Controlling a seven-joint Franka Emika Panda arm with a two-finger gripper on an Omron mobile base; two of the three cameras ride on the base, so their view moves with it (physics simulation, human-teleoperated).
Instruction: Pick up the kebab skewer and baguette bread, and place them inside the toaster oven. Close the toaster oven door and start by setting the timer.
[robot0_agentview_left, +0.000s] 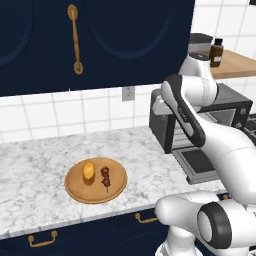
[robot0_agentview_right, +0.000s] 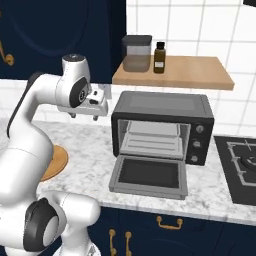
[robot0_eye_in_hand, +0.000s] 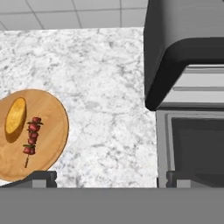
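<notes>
The kebab skewer (robot0_agentview_left: 106, 176) and the golden baguette bread (robot0_agentview_left: 88, 171) lie side by side on a round wooden board (robot0_agentview_left: 80, 192) on the marble counter. The hand view has the baguette bread (robot0_eye_in_hand: 15, 115) left of the kebab skewer (robot0_eye_in_hand: 31, 138). The dark grey toaster oven (robot0_agentview_right: 162, 107) stands to the right, and its door (robot0_agentview_right: 148, 175) is dropped flat open, showing the tray inside. My gripper (robot0_agentview_right: 84, 116) hovers above the counter between the board and the oven, pointing down. It is open, and its fingertips (robot0_eye_in_hand: 41, 178) stand wide apart with nothing between them.
A wooden shelf (robot0_agentview_right: 200, 72) above the oven carries a dark canister (robot0_agentview_right: 136, 52) and a brown bottle (robot0_agentview_right: 159, 57). A stove burner (robot0_agentview_right: 242, 162) lies right of the oven. Blue cabinets (robot0_agentview_left: 100, 40) hang over the counter. My arm hides part of the oven in the left base view.
</notes>
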